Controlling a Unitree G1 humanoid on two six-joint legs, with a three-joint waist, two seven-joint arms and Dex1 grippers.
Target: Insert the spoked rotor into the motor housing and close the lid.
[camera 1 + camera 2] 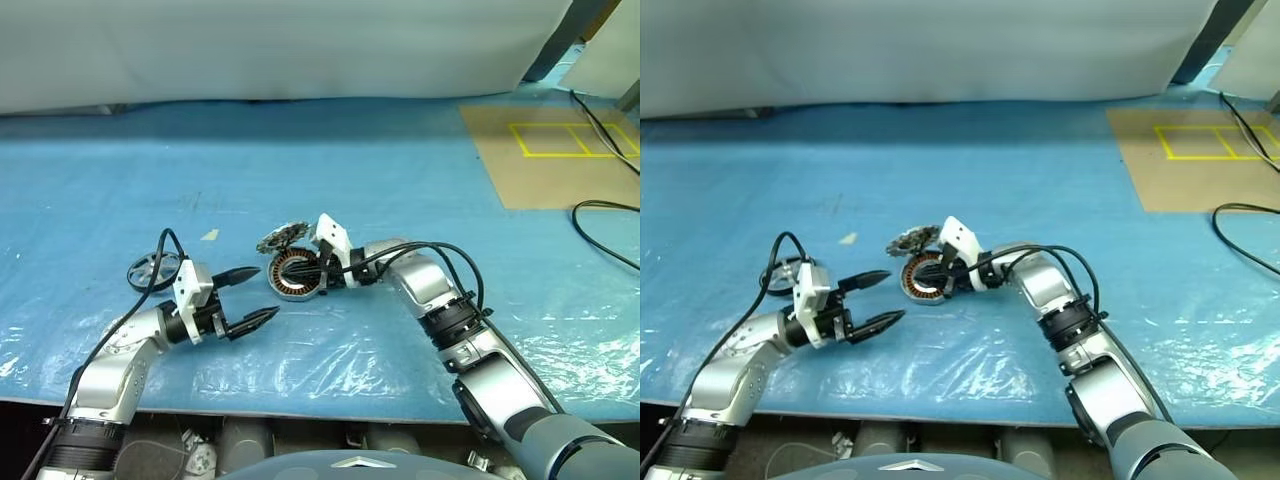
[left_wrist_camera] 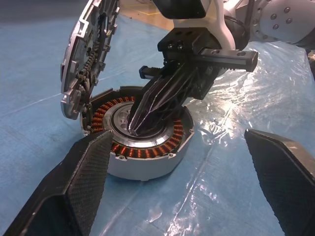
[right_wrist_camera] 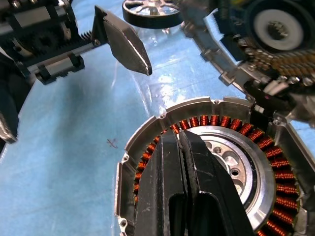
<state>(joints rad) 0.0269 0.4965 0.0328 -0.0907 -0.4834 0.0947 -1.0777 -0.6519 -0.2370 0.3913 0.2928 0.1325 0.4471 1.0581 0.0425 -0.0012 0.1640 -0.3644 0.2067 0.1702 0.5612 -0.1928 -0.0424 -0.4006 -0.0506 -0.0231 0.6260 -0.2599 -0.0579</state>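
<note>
Two steps left, by the look of it: rotor in, then lid down. Squat round silver-grey motor housing [image 1: 297, 274] with its copper-brown winding ring sits on the blue plastic-covered worktop [image 1: 350, 150], roughly mid-width and nearer the front edge than the back. Propped upright against the housing's far side, touching its rim: round silvery toothed lid [image 1: 283, 238], standing open. Lying flat toward the left, behind the left arm and well apart from the housing: thin silver-grey spoked rotor [image 1: 152, 269] with dark rim.

Right gripper [image 2: 139, 123] with fingers pressed shut, tips resting on the pale hub inside the winding ring, gripping nothing, seemingly steadying the housing. Left gripper [image 1: 252, 296] with fingers spread wide and empty, level, aimed at the housing from the left, a short gap away.

Next move, as a judgement: clear the shut fingers off the hub, swing the left gripper back to the rotor, grip its rim, carry it level over the housing.

Plenty of bare worktop behind and to the right; front edge close to both arms. Risks: knocking the leaning lid; black cable [image 1: 165, 250] looping near the rotor.
</note>
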